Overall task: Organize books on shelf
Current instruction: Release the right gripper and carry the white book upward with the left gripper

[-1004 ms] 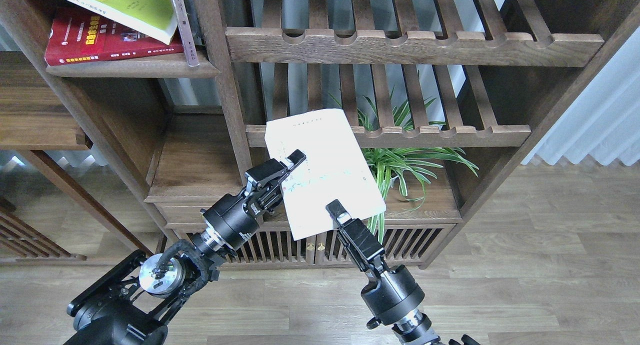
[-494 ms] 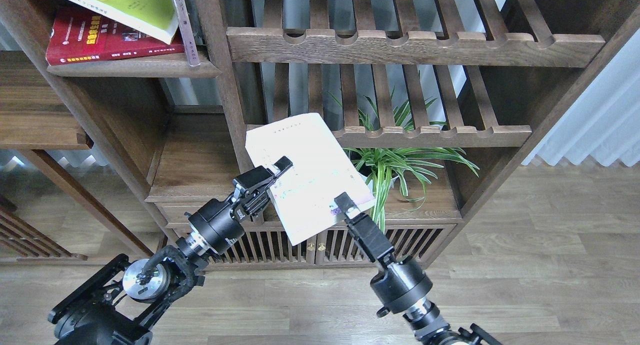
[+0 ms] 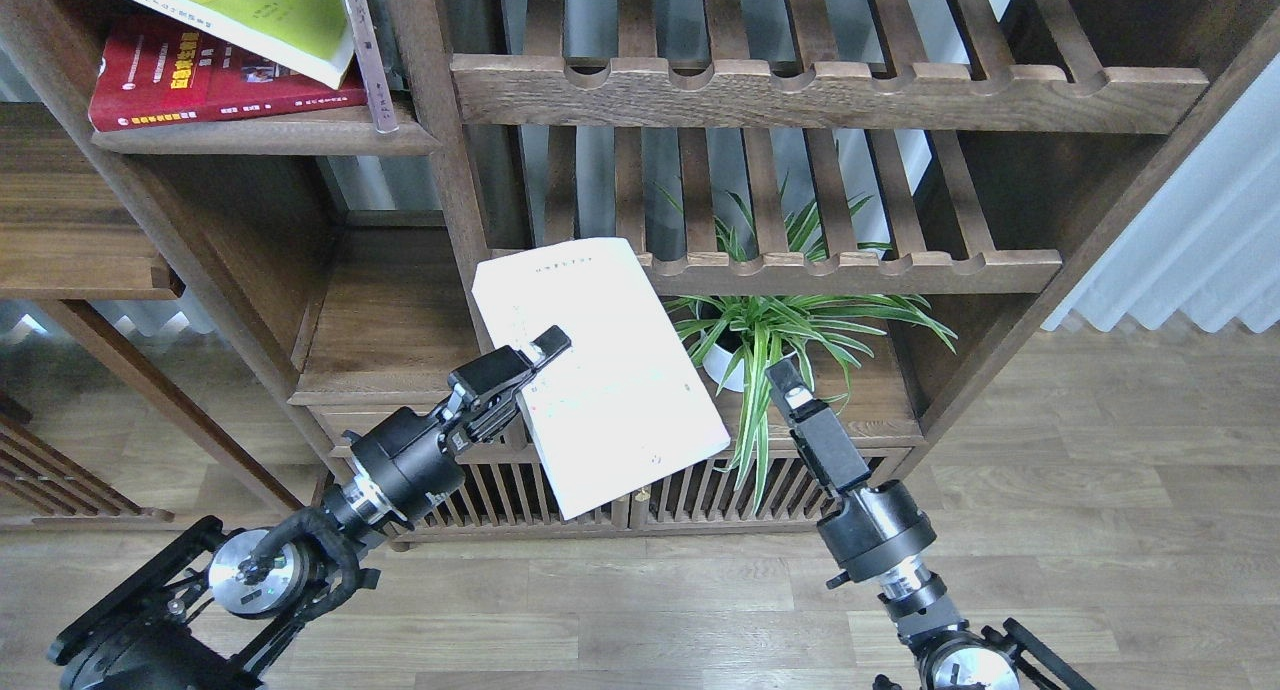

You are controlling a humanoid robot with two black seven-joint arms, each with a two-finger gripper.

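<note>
My left gripper (image 3: 535,355) is shut on the left edge of the white-lavender book (image 3: 600,370) and holds it flat in the air in front of the bookcase. My right gripper (image 3: 785,382) is off the book, to its right, in front of the plant; its fingers look apart and empty. The dark red book (image 3: 190,85) lies flat on the solid dark brown shelf (image 3: 265,135) at the upper left. The lime-green book (image 3: 250,10) rests tilted on top of it, leaning toward a grey metal bookend (image 3: 368,55).
Slatted shelves with scalloped rails (image 3: 830,95) fill the middle and right of the bookcase. A potted spider plant (image 3: 770,330) stands on the lower board beside my right gripper. A vertical post (image 3: 445,160) divides the left bay from the slatted bays.
My right gripper has let go of the white-lavender book and moved right. My left gripper has carried the book left and slightly down, now holding it alone.
</note>
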